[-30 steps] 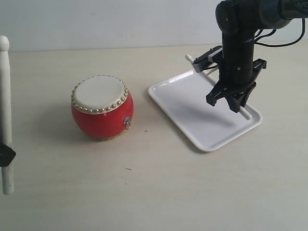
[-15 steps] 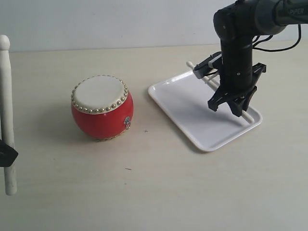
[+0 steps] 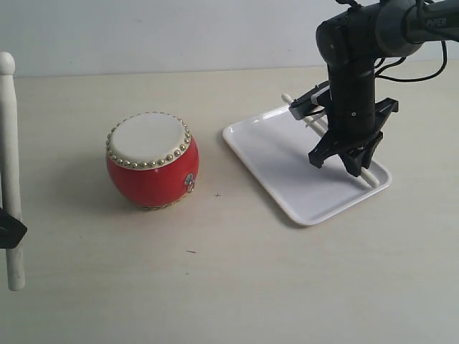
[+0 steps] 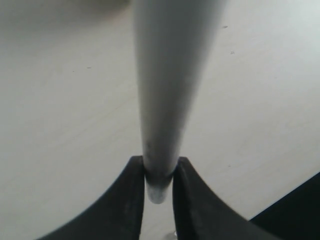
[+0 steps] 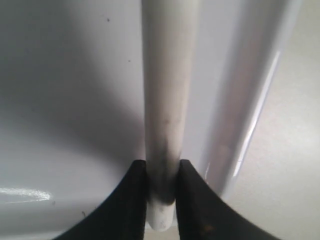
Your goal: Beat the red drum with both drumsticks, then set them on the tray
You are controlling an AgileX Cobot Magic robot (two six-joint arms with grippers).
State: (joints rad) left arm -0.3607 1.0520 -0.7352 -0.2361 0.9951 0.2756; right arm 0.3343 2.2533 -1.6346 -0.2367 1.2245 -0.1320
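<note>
Pinching one drumstick (image 5: 167, 90) near its butt end, the right gripper (image 3: 344, 163) hangs over the white tray (image 3: 280, 154), its fingers (image 5: 127, 200) pressed against the stick's sides. The stick runs slantwise along the tray's right-hand side, near the rim; whether it touches the tray I cannot tell. At the exterior view's left edge, the left gripper (image 3: 8, 231) clamps the second drumstick (image 3: 8, 129) upright, tip up. The red drum (image 3: 150, 161) stands on the table (image 3: 229, 287), left of the tray and apart from it.
</note>
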